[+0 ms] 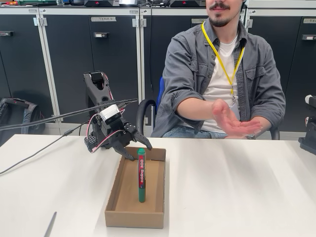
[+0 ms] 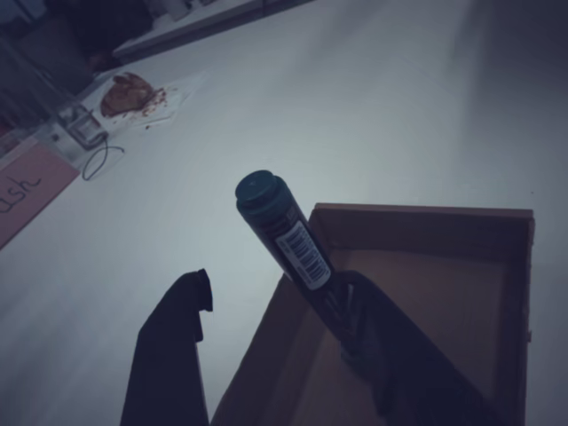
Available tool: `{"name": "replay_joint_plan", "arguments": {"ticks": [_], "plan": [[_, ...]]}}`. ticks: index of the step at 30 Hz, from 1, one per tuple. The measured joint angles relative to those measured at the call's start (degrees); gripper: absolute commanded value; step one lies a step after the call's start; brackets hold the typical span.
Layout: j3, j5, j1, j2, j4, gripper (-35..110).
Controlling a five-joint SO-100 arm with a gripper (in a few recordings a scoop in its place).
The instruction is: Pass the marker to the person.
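- Fixed view: green marker [image 1: 141,174] stands upright in the cardboard tray [image 1: 114,200], toward its near end, tray near the worktop's [image 1: 237,187] far edge. Pincer [image 1: 134,147] sits at the tray's far-left corner, fingers spread, cap beside the right finger [image 1: 140,139]; no grip yet. Person's [image 1: 222,74] open hand [image 1: 231,120] waits beyond the far edge, right of the tray.
- Wrist view: marker [image 2: 288,241] leans against one dark finger [image 2: 390,355], the other [image 2: 169,355] well apart. Judgement: centre the barrel between the fingers, close below the cap, lift straight to clear the tray wall [image 2: 422,216].
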Motion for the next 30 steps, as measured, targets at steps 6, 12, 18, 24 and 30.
{"name": "replay_joint_plan", "arguments": {"ticks": [6,12,18,24,30], "plan": [[0.0,0.0,1.32,0.97,1.93,31],[0.0,0.0,1.23,1.85,2.55,31],[0.0,0.0,-0.97,3.6,2.55,31],[1.41,0.0,-0.35,4.83,3.08,31],[3.96,-0.09,0.88,5.71,2.9,31]]}}
